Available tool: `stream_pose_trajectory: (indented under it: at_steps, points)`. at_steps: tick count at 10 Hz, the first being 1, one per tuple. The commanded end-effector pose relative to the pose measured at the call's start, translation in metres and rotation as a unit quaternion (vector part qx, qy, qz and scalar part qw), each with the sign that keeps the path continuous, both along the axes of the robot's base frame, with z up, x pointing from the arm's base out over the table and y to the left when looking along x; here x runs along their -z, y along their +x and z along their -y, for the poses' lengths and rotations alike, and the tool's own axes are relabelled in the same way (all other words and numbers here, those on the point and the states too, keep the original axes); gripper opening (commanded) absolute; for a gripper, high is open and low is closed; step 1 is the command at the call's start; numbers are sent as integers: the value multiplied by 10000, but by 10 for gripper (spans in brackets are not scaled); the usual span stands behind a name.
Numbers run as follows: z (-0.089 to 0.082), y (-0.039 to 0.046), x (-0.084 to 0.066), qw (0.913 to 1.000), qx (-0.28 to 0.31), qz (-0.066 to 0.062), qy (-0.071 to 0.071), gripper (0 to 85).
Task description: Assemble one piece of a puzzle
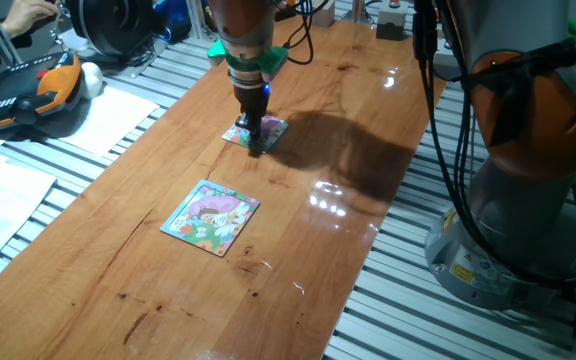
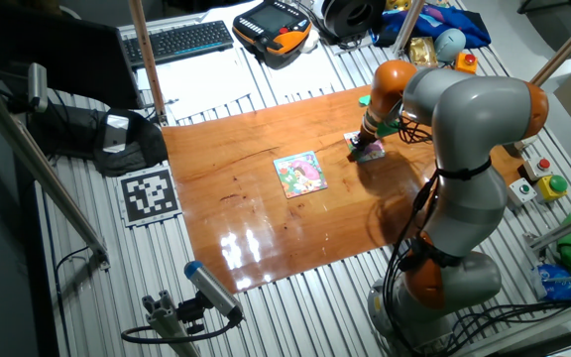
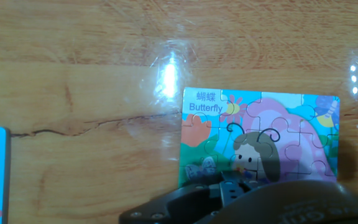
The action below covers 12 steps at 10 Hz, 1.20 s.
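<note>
The pincer [image 1: 256, 147] is seen lowered onto the puzzle [image 3: 303, 124] at upper centre. It is shut, but its grasp cannot be told; seating of the piece is judged unfinished

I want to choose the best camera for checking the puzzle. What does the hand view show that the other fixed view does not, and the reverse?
Only the hand view shows detail on the puzzle: the word "Butterfly", the cut lines between pieces, a cartoon face, and a crack in the wood. The loose piece is not identifiable there.

Only the other fixed view shows the whole arm, a keyboard and a printed marker off the table.

Both show the end effector low over the puzzle, and the larger puzzle, which the hand view cuts at its left edge.
</note>
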State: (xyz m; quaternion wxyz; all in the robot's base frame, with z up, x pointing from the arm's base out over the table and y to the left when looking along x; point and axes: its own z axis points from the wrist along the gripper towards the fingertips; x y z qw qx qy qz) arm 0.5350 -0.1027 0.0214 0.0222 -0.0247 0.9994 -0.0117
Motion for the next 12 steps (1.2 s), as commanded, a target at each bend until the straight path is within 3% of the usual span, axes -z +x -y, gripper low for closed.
stream_pose_trajectory:
  at_steps: [1, 12]
  points:
    - [-7, -22, 18, 10000, -19, -8, -27, 0]
    - [-39, -61, -14, 10000, -57, -1, -21, 0]
